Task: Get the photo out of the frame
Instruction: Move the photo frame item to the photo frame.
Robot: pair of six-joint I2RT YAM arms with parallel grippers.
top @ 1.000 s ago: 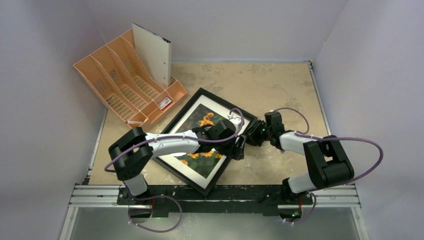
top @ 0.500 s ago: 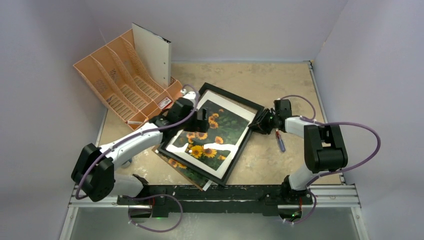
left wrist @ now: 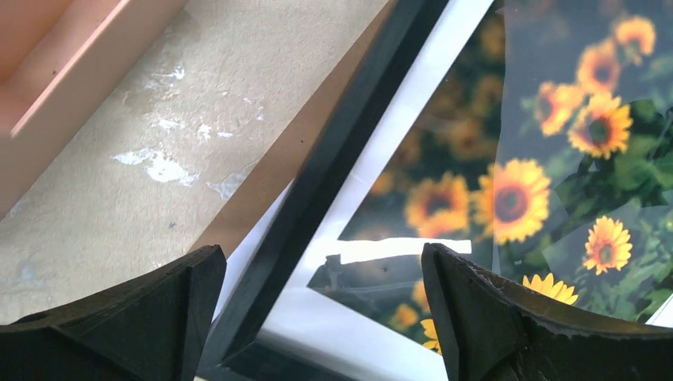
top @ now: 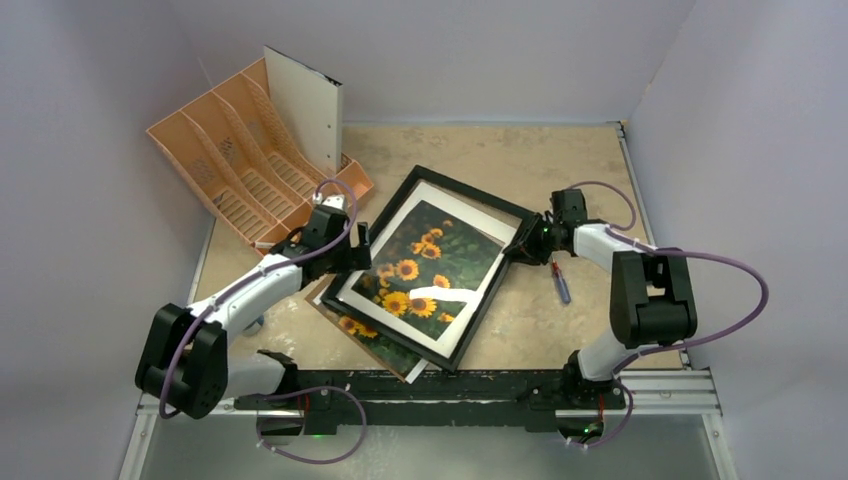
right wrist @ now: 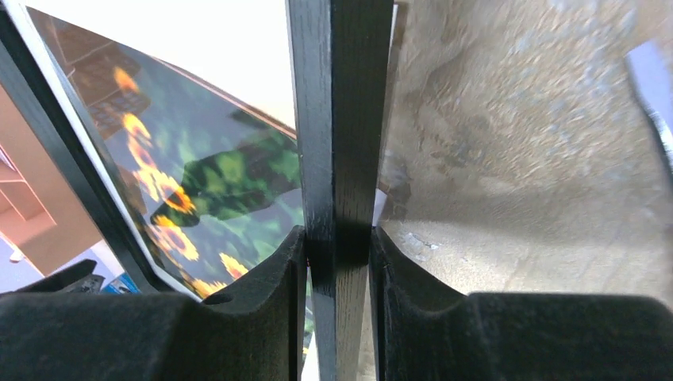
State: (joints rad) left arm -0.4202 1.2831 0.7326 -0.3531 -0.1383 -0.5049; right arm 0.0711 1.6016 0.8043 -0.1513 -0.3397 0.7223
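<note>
- Pale lilac walls close in a beige, mottled table point(top: 585, 160), with both arm bases bolted at its near edge.
- The right jaws are closed on the right-hand rail of the large thin black rectangular picture frame point(top: 472, 192), near its far corner, with one finger point(right wrist: 262, 286) pressed on each face of the rail. This grip appears meant to keep that side tipped up off the table so that what sat inside can fall clear.
- The left jaws stand wide open and hold nothing. They hover over the frame's left rail, where the black wood meets the white border point(left wrist: 413, 135) inside it. A brown backing edge point(left wrist: 278, 163) shows just outside that rail.
- The photo point(top: 362, 333), a rectangular print of yellow sunflowers on dark green foliage, lies on the table under the frame. Its near-left corner, white strip included, sticks out past the frame's near rail, and sunflowers show through the opening. I cannot tell whether it is wholly free of the frame.
- Judging from this, the frame needs lifting or sliding off towards the far right, away from the print.
- Bare table lies beyond and to the right of the frame, apart from a small pen-like thing point(top: 562, 285) near the right arm.
- On the left, the orange plastic file organiser point(top: 240, 170), with a white board point(top: 308, 100) upright in it, sits near the frame's far-left side and the left arm, so that side is tight.
</note>
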